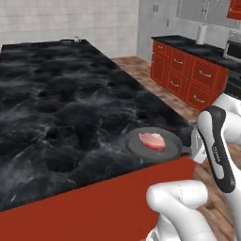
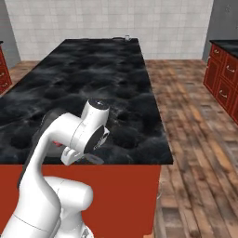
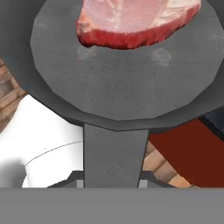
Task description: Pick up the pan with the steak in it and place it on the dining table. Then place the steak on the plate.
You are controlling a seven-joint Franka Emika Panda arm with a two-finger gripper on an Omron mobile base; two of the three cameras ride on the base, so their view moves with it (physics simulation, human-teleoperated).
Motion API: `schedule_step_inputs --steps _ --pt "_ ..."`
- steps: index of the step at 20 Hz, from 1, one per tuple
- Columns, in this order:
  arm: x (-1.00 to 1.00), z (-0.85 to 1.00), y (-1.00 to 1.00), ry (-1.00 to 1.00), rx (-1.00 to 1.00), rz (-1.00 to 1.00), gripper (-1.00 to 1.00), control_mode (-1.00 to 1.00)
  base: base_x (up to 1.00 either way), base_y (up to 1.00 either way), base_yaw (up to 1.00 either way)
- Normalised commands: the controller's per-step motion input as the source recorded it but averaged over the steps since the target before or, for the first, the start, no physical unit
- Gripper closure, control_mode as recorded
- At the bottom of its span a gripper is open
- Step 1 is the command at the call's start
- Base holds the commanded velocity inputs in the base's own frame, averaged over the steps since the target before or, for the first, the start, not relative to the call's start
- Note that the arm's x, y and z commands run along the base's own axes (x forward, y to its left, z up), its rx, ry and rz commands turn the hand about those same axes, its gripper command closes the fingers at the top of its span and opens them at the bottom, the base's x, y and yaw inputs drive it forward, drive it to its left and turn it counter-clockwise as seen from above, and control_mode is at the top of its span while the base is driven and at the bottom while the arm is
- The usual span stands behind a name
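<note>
One gripper [image 3: 111, 180] is clamped on the short handle of the pan [image 1: 153, 144], which is held in the air by the near right corner of the dining table [image 1: 66, 108], with the steak [image 1: 152, 140] lying inside. I judge the first step is almost done: next the pan needs setting on the marble and releasing. Far along the table a small object [image 1: 76, 40] stands.

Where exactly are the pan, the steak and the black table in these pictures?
pan [image 1: 141, 148]: left base view, bare grey floor left of the meat.
steak [image 1: 152, 140]: left base view, middle of the pink slab.
dining table [image 1: 56, 99]: left base view, bare black marble top.
</note>
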Motion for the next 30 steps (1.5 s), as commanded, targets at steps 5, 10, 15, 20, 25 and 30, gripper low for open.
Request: schedule_step_inputs --steps 5,10,15,20,25,30 --pt "0.00 0.00 0.00 0.00 0.00 0.00 1.00 1.00 -0.12 -0.04 0.15" --pt "0.00 0.00 0.00 0.00 0.00 0.00 1.00 1.00 0.02 -0.84 -0.03" --pt "0.00 0.00 0.00 0.00 0.00 0.00 1.00 1.00 0.11 -1.00 -0.08" --pt "0.00 0.00 0.00 0.00 0.00 0.00 1.00 1.00 0.08 -1.00 -0.10" --pt "0.00 0.00 0.00 0.00 0.00 0.00 1.00 1.00 0.09 -1.00 -0.10" --pt "0.00 0.00 0.00 0.00 0.00 0.00 1.00 1.00 0.11 -1.00 -0.10"
